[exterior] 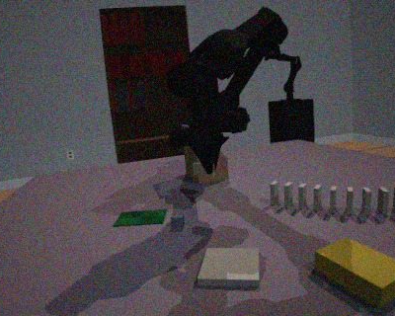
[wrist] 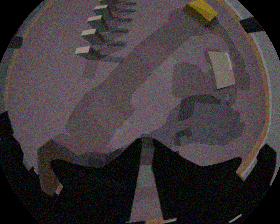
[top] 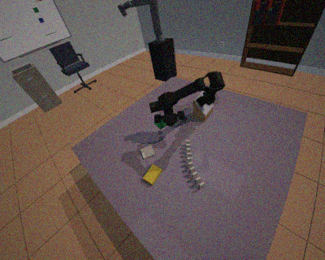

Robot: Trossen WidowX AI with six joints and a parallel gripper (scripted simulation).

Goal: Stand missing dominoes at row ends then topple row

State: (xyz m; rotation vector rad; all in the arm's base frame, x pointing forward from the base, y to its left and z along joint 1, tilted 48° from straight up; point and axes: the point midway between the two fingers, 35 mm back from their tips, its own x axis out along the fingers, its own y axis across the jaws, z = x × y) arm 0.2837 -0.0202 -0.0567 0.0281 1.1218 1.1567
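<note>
A curved row of pale dominoes [top: 190, 161] [exterior: 334, 198] [wrist: 92, 34] stands upright on the purple mat. Its end domino [exterior: 275, 193] [wrist: 84, 51] nearest the arm also stands upright. My gripper [exterior: 210, 169] [wrist: 145, 142] is above the mat, off to the side of that end. Its fingers are nearly together on a narrow grey domino [wrist: 147, 157], seen between the tips in the wrist view. In the exterior view it shows as a grey patch beside the dark fingertips. The far end of the row is outside the wrist view.
A yellow block [top: 152, 175] [exterior: 359, 269] [wrist: 201, 11] and a pale flat box [top: 147, 152] [exterior: 229, 264] [wrist: 221, 70] lie beside the row. A green sheet [exterior: 141, 217], a small grey cube [exterior: 177, 222] and a brown wooden block [exterior: 197, 174] [wrist: 49, 167] are near the arm.
</note>
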